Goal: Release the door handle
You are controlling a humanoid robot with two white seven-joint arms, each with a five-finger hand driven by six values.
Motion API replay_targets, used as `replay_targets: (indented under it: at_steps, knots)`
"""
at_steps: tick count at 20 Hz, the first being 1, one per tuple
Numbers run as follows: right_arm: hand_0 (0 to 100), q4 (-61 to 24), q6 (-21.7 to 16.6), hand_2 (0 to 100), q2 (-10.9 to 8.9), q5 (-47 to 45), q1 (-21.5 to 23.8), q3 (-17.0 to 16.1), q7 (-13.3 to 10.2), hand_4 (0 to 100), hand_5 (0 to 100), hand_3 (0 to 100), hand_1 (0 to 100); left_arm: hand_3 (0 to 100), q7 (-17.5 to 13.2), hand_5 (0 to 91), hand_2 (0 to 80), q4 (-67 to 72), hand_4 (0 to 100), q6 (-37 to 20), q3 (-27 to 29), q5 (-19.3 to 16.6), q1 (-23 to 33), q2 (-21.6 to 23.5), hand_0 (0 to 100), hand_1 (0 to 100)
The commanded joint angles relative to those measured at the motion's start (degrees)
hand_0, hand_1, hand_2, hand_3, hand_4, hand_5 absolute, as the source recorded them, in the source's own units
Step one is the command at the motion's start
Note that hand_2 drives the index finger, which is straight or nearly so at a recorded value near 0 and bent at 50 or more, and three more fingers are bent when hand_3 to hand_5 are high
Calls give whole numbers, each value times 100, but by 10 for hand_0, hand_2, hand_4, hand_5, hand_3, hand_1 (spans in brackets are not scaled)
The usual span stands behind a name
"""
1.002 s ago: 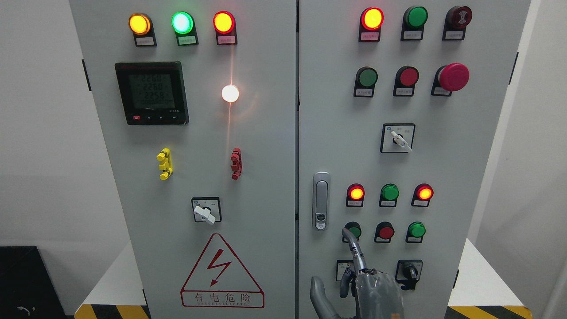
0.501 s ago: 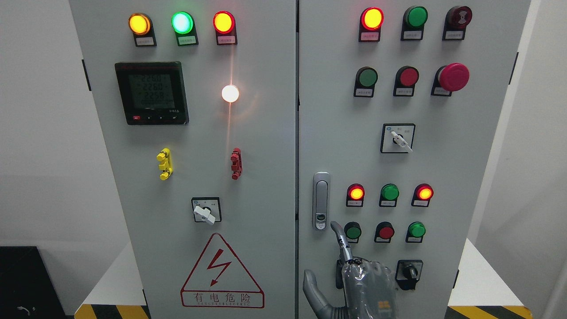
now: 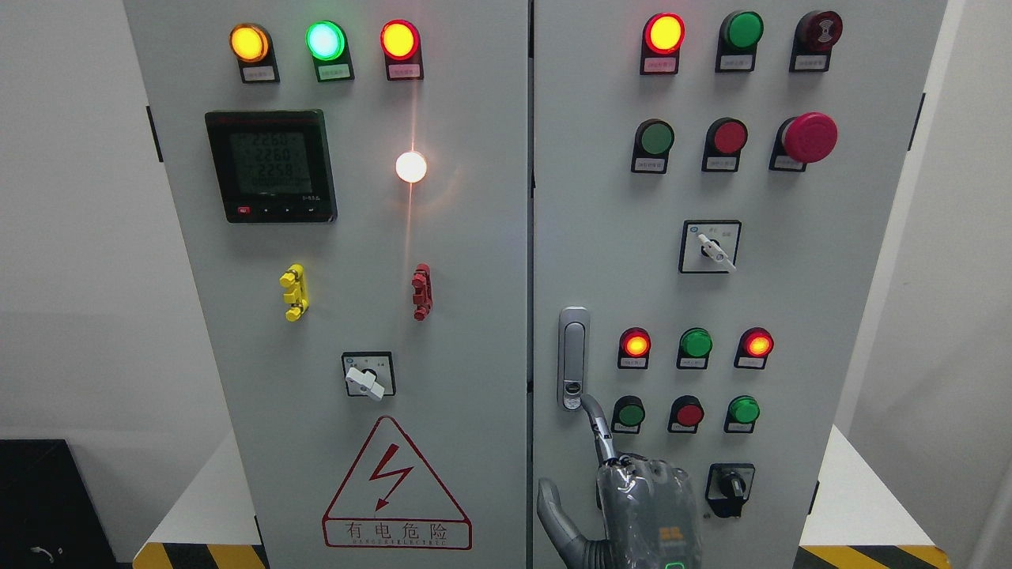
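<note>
Door handle [image 3: 573,358] base touched by right robot hand's [image 3: 632,506] extended index fingertip, gripping nothing.

Industrial test lab: electrical control cabinet [image 3: 443,237], hazard-striped floor [image 3: 202,555].

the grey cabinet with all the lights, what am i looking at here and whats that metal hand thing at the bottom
This is the view from a camera on a humanoid robot's head. It faces an electrical control cabinet with two doors, covered in lit indicator lamps, push buttons, rotary switches and a digital meter. The grey thing at the bottom is the robot's right hand. Its index finger points up, the tip at the lower end of the silver door handle on the right-hand door. It holds nothing. The left hand is out of view.
</note>
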Motion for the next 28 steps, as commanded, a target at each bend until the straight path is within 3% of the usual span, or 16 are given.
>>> replay_targets:
  at_steps: [1, 28]
  knots:
    - [474, 395, 29, 0, 1, 258, -193, 0, 21, 995, 1000, 973, 281, 0, -4, 0, 0, -2, 0, -5, 0, 0, 0, 0, 120, 556]
    - [463, 484, 90, 0, 10, 645, -387, 0, 39, 996, 1000, 986, 280, 0, -4, 0, 0, -2, 0, -5, 0, 0, 0, 0, 120, 556]
